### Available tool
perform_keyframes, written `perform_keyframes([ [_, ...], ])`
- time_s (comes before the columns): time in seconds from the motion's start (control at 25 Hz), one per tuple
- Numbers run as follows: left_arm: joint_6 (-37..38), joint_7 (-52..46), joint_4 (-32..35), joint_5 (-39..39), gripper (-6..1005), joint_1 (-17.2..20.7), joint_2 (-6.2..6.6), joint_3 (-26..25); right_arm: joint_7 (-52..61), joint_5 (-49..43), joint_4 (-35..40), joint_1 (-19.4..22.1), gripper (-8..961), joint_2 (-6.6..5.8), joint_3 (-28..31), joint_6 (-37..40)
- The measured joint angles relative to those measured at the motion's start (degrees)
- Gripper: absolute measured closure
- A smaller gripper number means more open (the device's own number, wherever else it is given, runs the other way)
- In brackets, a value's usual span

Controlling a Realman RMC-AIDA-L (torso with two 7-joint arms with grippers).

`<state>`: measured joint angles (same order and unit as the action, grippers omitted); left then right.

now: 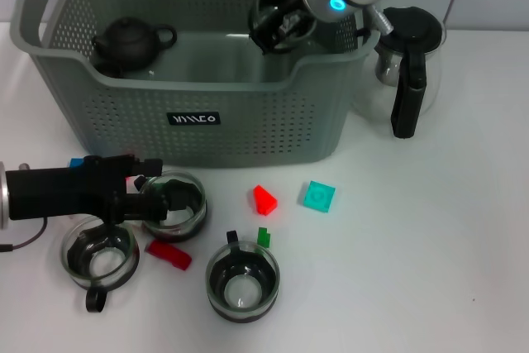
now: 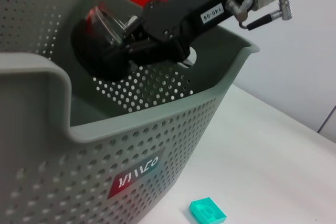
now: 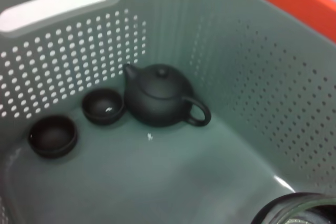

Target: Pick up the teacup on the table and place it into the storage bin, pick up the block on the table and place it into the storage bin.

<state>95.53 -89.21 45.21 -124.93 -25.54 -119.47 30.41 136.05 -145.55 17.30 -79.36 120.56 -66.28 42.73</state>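
Note:
The grey storage bin [image 1: 248,134] stands at the back of the table. My right gripper [image 1: 279,24] is shut on a glass teacup [image 1: 271,7] and holds it over the bin's right end; the left wrist view shows that gripper [image 2: 126,43] and teacup [image 2: 100,35] inside the bin [image 2: 79,145]. In the right wrist view the cup's rim [image 3: 299,209] hangs above the bin floor [image 3: 157,177]. My left gripper [image 1: 153,196] hovers open at the left, above another glass teacup [image 1: 178,204]. Two more teacups [image 1: 99,258] [image 1: 242,280] stand nearby. Red blocks [image 1: 264,198] [image 1: 168,254], a teal block [image 1: 317,196] [image 2: 207,211] and a green block [image 1: 264,236] lie in front of the bin.
A black teapot [image 1: 128,41] [image 3: 157,100] and two small dark cups [image 3: 103,107] [image 3: 52,136] sit in the bin's left end. A glass pot with a black handle [image 1: 407,64] stands right of the bin. A blue block [image 1: 76,163] peeks from behind my left arm.

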Motion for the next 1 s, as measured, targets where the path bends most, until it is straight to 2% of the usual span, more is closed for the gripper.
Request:
perform_keyframes([
  [0.92, -0.1, 0.0, -0.1, 0.0, 127, -0.1, -0.06, -0.1, 0.2, 0.0, 1.0, 0.0, 847, -0.22, -0.2, 0.7],
  [1.0, -0.1, 0.0, -0.1, 0.0, 127, -0.1, -0.06, -0.1, -0.1, 0.0, 2.9, 0.3, 697, -0.26, -0.1, 1.4],
])
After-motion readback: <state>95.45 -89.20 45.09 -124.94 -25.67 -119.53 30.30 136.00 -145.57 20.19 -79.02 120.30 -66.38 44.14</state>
